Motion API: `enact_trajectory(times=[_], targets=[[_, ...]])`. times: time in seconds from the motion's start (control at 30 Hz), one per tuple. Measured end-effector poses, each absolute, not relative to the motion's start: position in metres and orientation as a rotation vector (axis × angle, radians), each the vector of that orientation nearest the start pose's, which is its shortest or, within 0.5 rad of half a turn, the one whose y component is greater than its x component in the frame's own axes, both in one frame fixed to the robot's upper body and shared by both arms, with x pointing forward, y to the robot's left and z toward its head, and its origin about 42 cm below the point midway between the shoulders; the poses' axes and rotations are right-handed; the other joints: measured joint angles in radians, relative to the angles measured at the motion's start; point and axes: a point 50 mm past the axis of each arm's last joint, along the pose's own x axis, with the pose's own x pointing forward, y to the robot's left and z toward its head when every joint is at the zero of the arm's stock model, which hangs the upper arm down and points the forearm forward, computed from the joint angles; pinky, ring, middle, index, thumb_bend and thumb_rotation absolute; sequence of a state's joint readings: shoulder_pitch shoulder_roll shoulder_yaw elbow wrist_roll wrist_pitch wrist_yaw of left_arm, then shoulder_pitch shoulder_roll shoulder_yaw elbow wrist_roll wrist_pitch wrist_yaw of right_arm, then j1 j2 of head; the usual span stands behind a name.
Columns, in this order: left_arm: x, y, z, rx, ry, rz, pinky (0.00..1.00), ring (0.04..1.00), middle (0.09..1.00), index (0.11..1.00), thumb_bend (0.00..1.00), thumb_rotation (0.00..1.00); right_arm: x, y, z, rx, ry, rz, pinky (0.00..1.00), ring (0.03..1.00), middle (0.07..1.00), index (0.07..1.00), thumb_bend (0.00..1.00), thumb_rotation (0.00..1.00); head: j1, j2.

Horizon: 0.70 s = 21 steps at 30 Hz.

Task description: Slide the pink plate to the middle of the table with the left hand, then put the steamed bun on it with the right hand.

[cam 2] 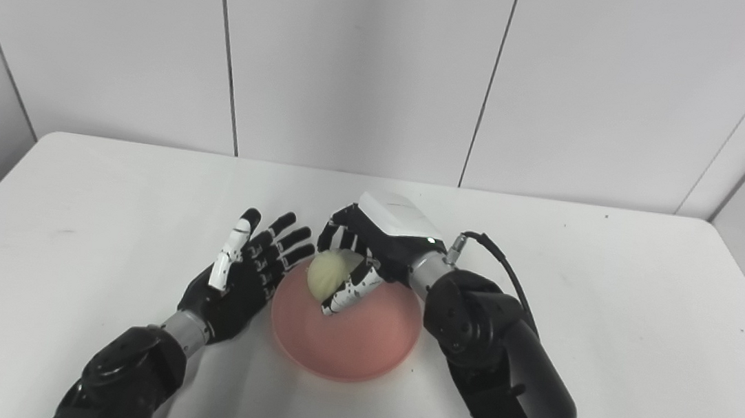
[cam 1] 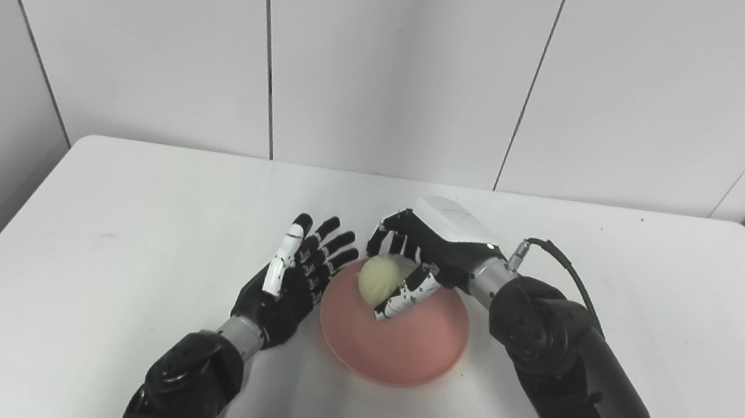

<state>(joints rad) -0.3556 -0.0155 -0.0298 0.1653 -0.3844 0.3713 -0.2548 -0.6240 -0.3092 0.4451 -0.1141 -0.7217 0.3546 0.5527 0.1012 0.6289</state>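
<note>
Nearest the camera, two dark arms come up from the bottom edge over the white tabletop (cam 1: 102,208). On the left, the left hand (cam 1: 292,277) is released, fingers spread and holding nothing, just beside the left rim of the pink plate (cam 1: 399,350). That plate sits near the middle of the tabletop. Over its far left part, the right hand (cam 1: 419,255) grasps the pale steamed bun (cam 1: 379,280) between fingers and thumb.
</note>
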Motion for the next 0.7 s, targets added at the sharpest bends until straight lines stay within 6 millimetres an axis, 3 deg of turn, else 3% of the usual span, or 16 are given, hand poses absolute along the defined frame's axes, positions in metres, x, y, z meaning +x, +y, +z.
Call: enact_trajectory(times=[0.2, 0.4, 0.57, 0.7], targets=[[0.385, 0.144, 0.147, -0.374, 0.170, -0.476, 0.98, 0.942, 0.952, 0.975, 0.55, 1.00, 0.410, -0.144, 0.260, -1.224, -0.169, 0.572, 0.31, 0.383, 0.408, 0.531, 0.52, 0.00, -0.002, 0.005], [0.385, 0.143, 0.146, -0.357, 0.172, -0.476, 0.97, 0.942, 0.950, 0.970, 0.56, 1.00, 0.410, -0.145, 0.237, -1.238, -0.126, 0.597, 0.33, 0.409, 0.414, 0.534, 0.52, 0.00, -0.002, 0.005], [0.385, 0.143, 0.146, -0.351, 0.172, -0.476, 0.98, 0.948, 0.955, 0.974, 0.56, 1.00, 0.412, -0.144, 0.232, -1.245, -0.131, 0.590, 0.32, 0.393, 0.411, 0.533, 0.52, 0.00, 0.000, 0.006], [0.385, 0.143, 0.147, -0.350, 0.171, -0.476, 0.98, 0.944, 0.954, 0.973, 0.56, 1.00, 0.414, -0.138, 0.227, -1.264, -0.126, 0.595, 0.30, 0.355, 0.471, 0.493, 0.53, 0.00, 0.000, 0.008]])
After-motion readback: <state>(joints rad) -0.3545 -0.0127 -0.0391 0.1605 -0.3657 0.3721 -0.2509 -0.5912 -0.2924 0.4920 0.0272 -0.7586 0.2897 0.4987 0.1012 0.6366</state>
